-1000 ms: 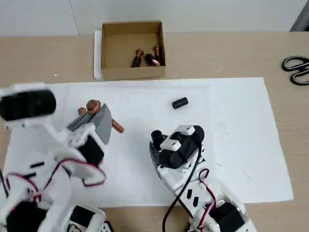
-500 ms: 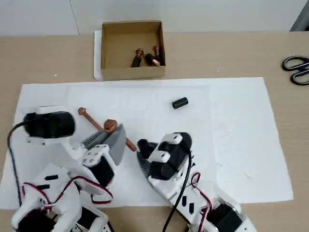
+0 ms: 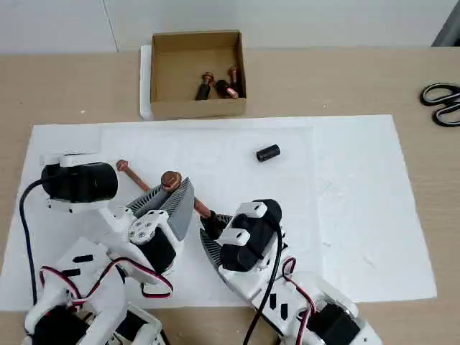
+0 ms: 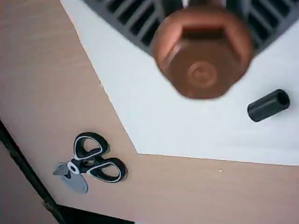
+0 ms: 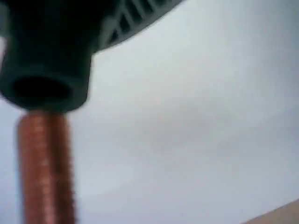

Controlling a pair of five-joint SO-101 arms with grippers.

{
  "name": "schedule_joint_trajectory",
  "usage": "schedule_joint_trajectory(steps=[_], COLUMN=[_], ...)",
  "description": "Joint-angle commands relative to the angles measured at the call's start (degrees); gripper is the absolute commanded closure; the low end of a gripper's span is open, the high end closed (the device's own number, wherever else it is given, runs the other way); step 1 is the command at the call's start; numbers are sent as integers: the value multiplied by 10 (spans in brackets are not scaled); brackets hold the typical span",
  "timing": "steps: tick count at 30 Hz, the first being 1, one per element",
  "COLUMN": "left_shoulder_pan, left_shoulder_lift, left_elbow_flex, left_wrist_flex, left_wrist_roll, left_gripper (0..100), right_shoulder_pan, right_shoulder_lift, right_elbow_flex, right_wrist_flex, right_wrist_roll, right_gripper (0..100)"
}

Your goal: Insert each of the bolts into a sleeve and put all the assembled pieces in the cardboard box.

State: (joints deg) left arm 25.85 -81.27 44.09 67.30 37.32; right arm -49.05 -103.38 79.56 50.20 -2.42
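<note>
My left gripper (image 3: 173, 192) is shut on a copper bolt (image 3: 171, 180); its hexagonal head (image 4: 202, 51) faces the left wrist camera between the ribbed jaws. The bolt's shaft slants toward a black sleeve (image 3: 211, 223), on which my right gripper (image 3: 214, 230) is shut. In the right wrist view the threaded tip (image 5: 44, 168) sits right at the sleeve's open end (image 5: 43, 86); I cannot tell whether it has gone in. A second bolt (image 3: 133, 176) lies on the white paper beside the left gripper. A loose black sleeve (image 3: 268, 152) (image 4: 268, 105) lies mid-sheet.
The cardboard box (image 3: 164, 72) stands at the back of the table with a few assembled bolt-and-sleeve pieces (image 3: 219, 85) inside. Scissors (image 3: 442, 103) (image 4: 88, 163) lie at the far right on the wood. The white paper (image 3: 345, 201) covers the work area.
The left gripper carried its bolt toward the front and right, uncovering the second bolt on the paper. The right gripper brought the sleeve left to meet the bolt's tip.
</note>
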Motion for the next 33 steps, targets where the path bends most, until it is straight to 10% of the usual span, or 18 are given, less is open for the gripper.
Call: schedule_joint_trajectory(steps=[1,33], left_shoulder_pan=[3,176], left_shoulder_lift=[-2,-6], left_elbow_flex=[11,160], left_wrist_flex=[-14,18], left_wrist_roll=[1,-36], left_gripper=[994,994], right_shoulder_pan=[-6,-7], right_shoulder_lift=[-3,-3], right_elbow_flex=[-7,-23], right_wrist_flex=[-16,-25], right_wrist_roll=[14,41], right_gripper=[995,995])
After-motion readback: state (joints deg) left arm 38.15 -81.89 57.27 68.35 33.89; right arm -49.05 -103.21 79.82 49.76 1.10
